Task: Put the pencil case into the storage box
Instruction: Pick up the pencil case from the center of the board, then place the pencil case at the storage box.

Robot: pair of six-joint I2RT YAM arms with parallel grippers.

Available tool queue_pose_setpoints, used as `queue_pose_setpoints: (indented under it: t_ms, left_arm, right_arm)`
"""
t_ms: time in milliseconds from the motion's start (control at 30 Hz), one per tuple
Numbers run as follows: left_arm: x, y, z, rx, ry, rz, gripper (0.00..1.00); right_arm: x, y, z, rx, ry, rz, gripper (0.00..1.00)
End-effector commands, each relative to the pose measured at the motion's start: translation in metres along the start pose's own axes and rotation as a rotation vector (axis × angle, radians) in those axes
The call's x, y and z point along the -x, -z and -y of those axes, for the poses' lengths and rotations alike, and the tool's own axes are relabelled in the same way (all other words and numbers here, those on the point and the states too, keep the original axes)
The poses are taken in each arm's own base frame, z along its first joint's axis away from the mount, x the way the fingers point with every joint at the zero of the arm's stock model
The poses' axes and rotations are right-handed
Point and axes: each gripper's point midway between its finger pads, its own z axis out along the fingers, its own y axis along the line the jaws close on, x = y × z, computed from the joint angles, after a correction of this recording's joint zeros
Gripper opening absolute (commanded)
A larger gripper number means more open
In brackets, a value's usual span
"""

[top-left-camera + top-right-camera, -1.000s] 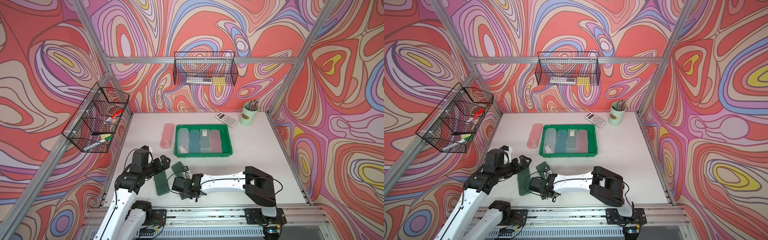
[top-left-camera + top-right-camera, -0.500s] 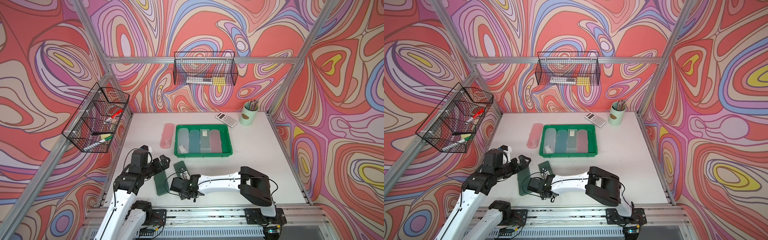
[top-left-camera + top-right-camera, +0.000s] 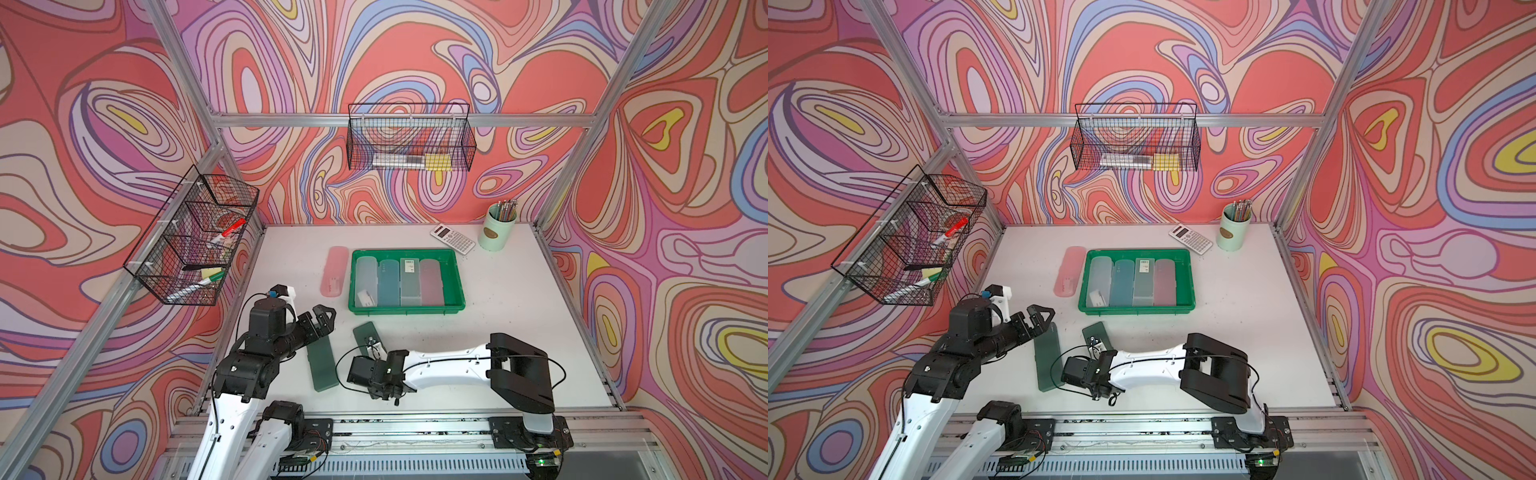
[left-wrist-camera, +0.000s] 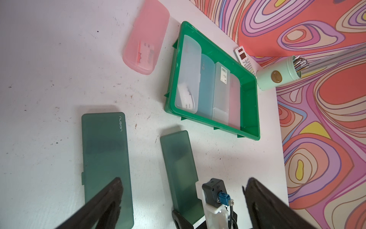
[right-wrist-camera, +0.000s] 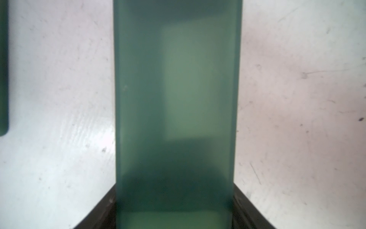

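The storage box (image 3: 407,308) (image 3: 1136,309) is a bright-green tray at mid-table holding several pencil cases side by side. In front of it a narrow dark-green pencil case (image 3: 365,334) (image 4: 178,164) lies flat on the table. My right gripper (image 3: 376,353) (image 5: 175,208) is shut on its near end, with one finger against each long side. To its left lies a wider dark-green case (image 3: 322,363) (image 4: 105,154). My left gripper (image 3: 320,322) (image 4: 183,182) hangs open above that case's far end, holding nothing.
A pink case (image 3: 333,271) lies left of the tray. A calculator (image 3: 452,239) and a mint pencil cup (image 3: 496,232) stand at the back right. Black wire baskets hang on the left wall (image 3: 195,237) and the back wall (image 3: 409,143).
My right gripper has closed onto the narrow dark-green pencil case, and its arm has hardly moved. The left arm has risen a little.
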Motion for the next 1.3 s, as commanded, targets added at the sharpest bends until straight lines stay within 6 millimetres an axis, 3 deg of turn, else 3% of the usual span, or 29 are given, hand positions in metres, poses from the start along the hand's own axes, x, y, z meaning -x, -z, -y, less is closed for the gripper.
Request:
queue_pose_setpoints:
  t_ms: [0,367,467,667,900,1100,1267]
  left_arm:
    - [0.006,0.012,0.003,0.005,0.003,0.028,0.99]
    - [0.031,0.027,0.027,-0.060,-0.007,0.103,0.99]
    - [0.042,0.027,0.040,-0.103,-0.009,0.115,0.99]
    - [0.063,0.017,0.070,-0.212,-0.013,0.123,0.99]
    - [0.089,-0.019,0.096,-0.289,-0.021,0.075,0.99]
    - [0.096,-0.068,0.103,-0.302,-0.017,-0.004,0.99]
    - [0.089,-0.112,0.095,-0.285,-0.002,-0.079,0.99]
  right_arm:
    - [0.016,0.032,0.005,0.030,0.022,0.079,0.60]
    - [0.045,0.102,0.013,0.124,0.118,0.221,0.58]
    - [0.060,0.118,0.024,0.113,0.089,0.262,0.58]
    - [0.100,0.131,0.062,0.101,-0.061,0.311,0.58]
    - [0.155,0.122,0.107,0.110,-0.209,0.333,0.58]
    - [0.184,0.089,0.140,0.128,-0.304,0.301,0.58]
    - [0.199,0.058,0.156,0.132,-0.355,0.268,0.57]
